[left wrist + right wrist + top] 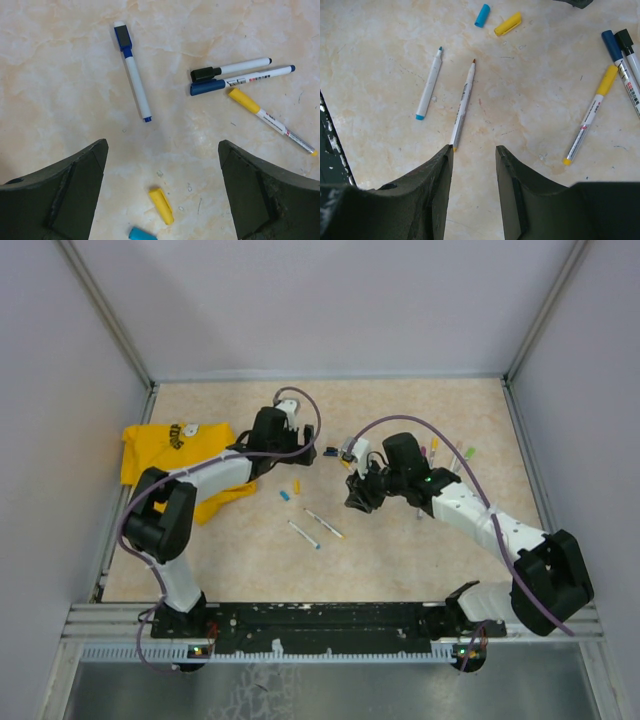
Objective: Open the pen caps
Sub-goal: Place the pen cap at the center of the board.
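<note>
A loose yellow pen cap (pixel 161 205) and a loose light-blue pen cap (pixel 142 234) lie on the table just below my left gripper (pixel 162 145), which hangs wide open above them, holding nothing. Beyond it lie capped pens: a blue-capped one (pixel 132 70), a black-capped one (pixel 230 70), a dark-blue-capped one (pixel 240 82) and a yellow-capped one (pixel 270 120). My right gripper (pixel 474 148) is open with bare table between its fingers. Ahead of it lie two uncapped pens, one blue-tipped (pixel 429 84) and one yellow-ended (pixel 463 104), with the two caps (pixel 508 24) beyond.
A yellow cloth (pixel 165 455) lies at the left under the left arm. More capped pens, magenta, yellow and green (pixel 468 453), lie behind the right arm. Grey walls close in the table (pixel 400 560) on three sides.
</note>
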